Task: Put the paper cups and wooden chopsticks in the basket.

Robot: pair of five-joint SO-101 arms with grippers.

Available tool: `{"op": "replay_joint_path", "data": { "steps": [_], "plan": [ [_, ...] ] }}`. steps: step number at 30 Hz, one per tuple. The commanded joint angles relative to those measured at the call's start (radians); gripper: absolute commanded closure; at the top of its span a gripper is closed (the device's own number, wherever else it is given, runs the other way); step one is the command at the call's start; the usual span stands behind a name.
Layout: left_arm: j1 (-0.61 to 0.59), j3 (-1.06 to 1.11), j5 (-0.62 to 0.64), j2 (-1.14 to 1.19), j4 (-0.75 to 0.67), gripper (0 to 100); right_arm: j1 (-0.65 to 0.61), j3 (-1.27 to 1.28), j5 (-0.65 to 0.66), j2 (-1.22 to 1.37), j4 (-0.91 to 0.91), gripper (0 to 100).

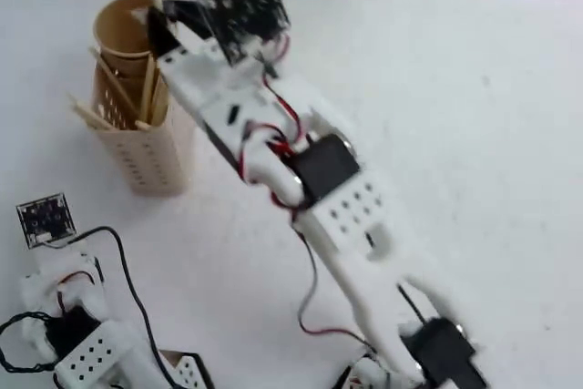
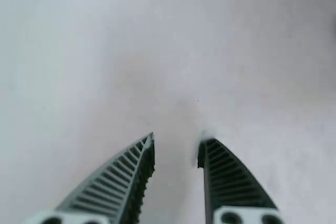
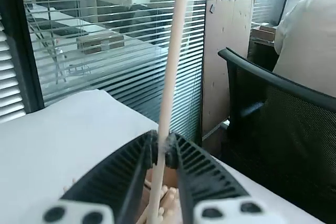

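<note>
Right wrist view: right jaws clamp 1 chopstick [image 3: 170,77] between them; high view adds the basket [image 1: 150,161] beneath them; left jaws stand apart, holding nothing, above the counter [image 2: 168,51].

1. Bench [image 1: 474,88]: white, plain surface, evenly lit.
2. Window blinds [image 3: 105,40]: horizontal slats behind the bench, daylight coming through.
3. Window frame [image 3: 16,51]: dark upright post beside the blinds.
4. Cardboard panel [image 3: 226,61]: upright, next to the blinds.
5. Chair [image 3: 273,108]: black mesh back, near the panel.
</note>
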Motion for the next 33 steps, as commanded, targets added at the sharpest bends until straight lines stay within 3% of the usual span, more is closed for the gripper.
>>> {"op": "replay_joint_path", "data": {
  "steps": [1, 5, 12, 18, 20, 26, 29, 33],
  "plan": [
    [0.01, -0.005, -0.009, 0.005, 0.002, 85, -0.005, -0.207, -0.009, 0.154, -0.07, 98.1],
    [0.01, -0.005, -0.009, 0.005, 0.002, 85, -0.019, -0.384, -0.043, 0.341, -0.062, 98.1],
    [0.01, -0.005, -0.009, 0.005, 0.002, 85, -0.038, -0.552, -0.144, 0.472, 0.108, 97.4],
    [0.01, -0.005, -0.009, 0.005, 0.002, 85, -0.038, -0.597, -0.144, 0.481, 0.18, 78.0],
    [0.01, -0.005, -0.009, 0.005, 0.002, 85, -0.038, -0.597, -0.144, 0.476, 0.194, 76.2],
    [0.01, -0.005, -0.009, 0.005, 0.002, 85, -0.031, -0.6, -0.135, 0.449, 0.243, 87.9],
    [0.01, -0.005, -0.009, 0.005, 0.002, 85, -0.031, -0.6, -0.133, 0.374, 0.407, 99.1],
    [0.01, -0.005, -0.009, 0.005, 0.002, 85, -0.031, -0.598, -0.133, 0.223, 0.716, 97.0]
  ]
}}
